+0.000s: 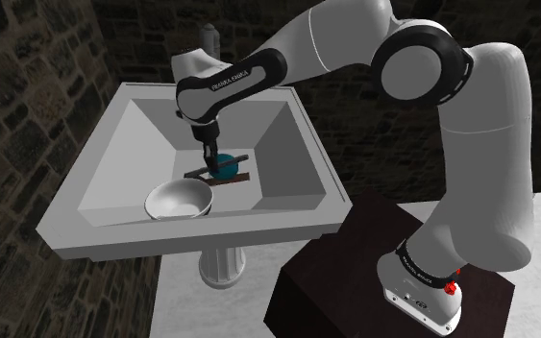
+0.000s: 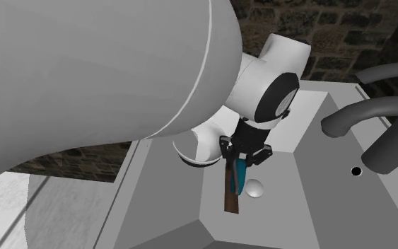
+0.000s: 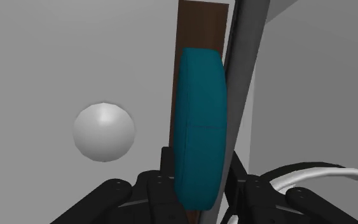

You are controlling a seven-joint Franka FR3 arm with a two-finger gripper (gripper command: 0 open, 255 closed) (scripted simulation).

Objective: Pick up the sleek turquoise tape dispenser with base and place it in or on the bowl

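The tape dispenser has a turquoise round body on a long brown base. It is inside the grey sink basin, beside the white bowl on the side toward the shoulder view's right. My black gripper comes down on it from above and is shut on the turquoise body. In the wrist view the fingers clasp the turquoise body, with the brown base running away behind it. I cannot tell whether the base touches the basin floor. In the second exterior view the dispenser hangs below the hand.
The basin has steep sloping walls around a small flat floor. A small pale rounded knob sits on that floor near the dispenser. A faucet rises at the back rim, and dark pipes curve over the basin. The bowl's rim curves by the fingers.
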